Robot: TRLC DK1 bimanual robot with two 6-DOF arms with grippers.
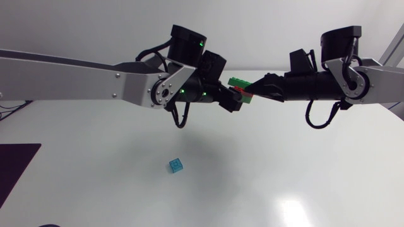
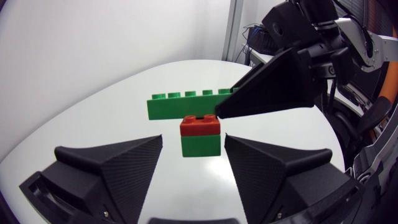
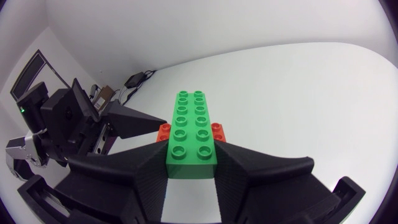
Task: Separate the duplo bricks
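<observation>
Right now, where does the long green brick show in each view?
Head view: long green brick mid-air at centre, between left gripper and right gripper.
Left wrist view: ahead of the left gripper, on top of the red brick.
Right wrist view: clamped in the right gripper.
Shared landmark: the red brick beneath it.

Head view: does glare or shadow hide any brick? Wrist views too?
Head view: a glare spot on the table sits well clear of the blue brick; a soft shadow lies near that brick without hiding it. Left wrist view: the stack is evenly lit, no glare. Right wrist view: the long green brick is likewise evenly lit.
</observation>
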